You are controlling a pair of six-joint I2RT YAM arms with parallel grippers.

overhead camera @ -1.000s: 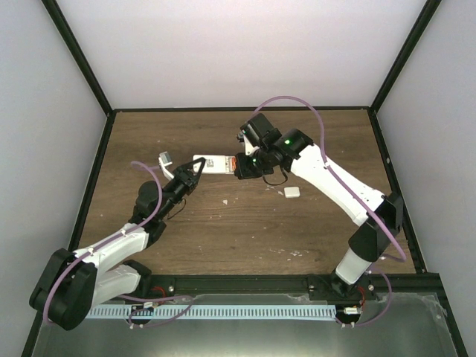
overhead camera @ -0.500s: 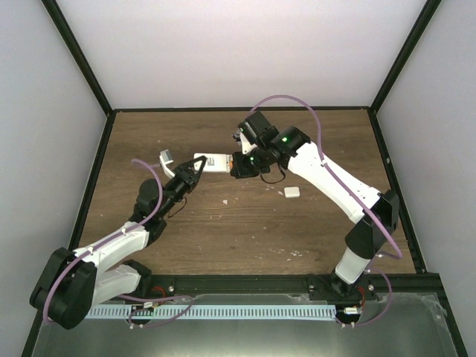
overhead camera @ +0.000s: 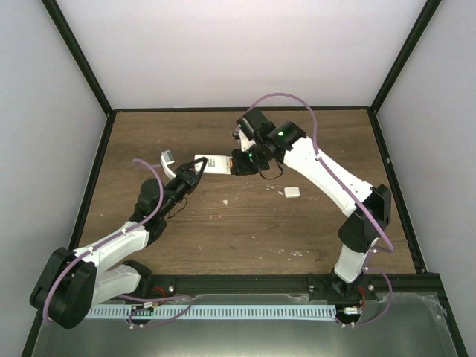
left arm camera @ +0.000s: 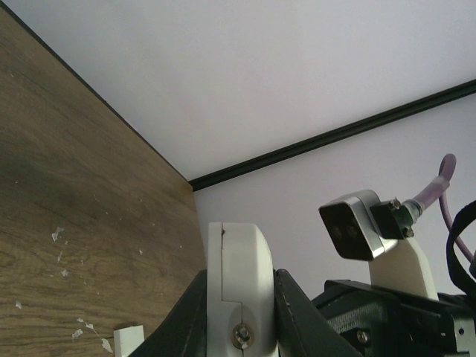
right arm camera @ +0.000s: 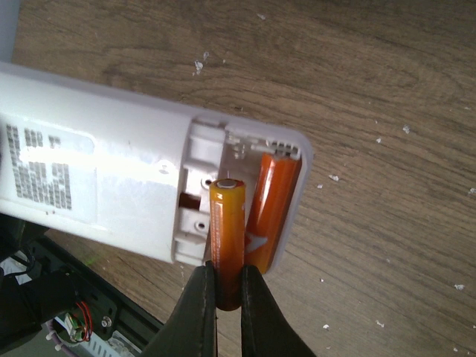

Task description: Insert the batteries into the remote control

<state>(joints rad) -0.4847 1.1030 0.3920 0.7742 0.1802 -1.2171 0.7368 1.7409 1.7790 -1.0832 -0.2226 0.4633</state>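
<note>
Mid-frame, right pincer [right arm camera: 227, 288] pinches a battery [right arm camera: 227, 230] at the remote [right arm camera: 97, 171] slot beside second battery [right arm camera: 271, 208]; left pincer [overhead camera: 198, 166] clamps the remote

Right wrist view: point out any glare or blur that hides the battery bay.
Right wrist view: glare bleaches the middle of the remote control's white back, but the bay, the seated battery and the held battery are sharp. Top external view: even light, no glare, the bay too small to read.
</note>
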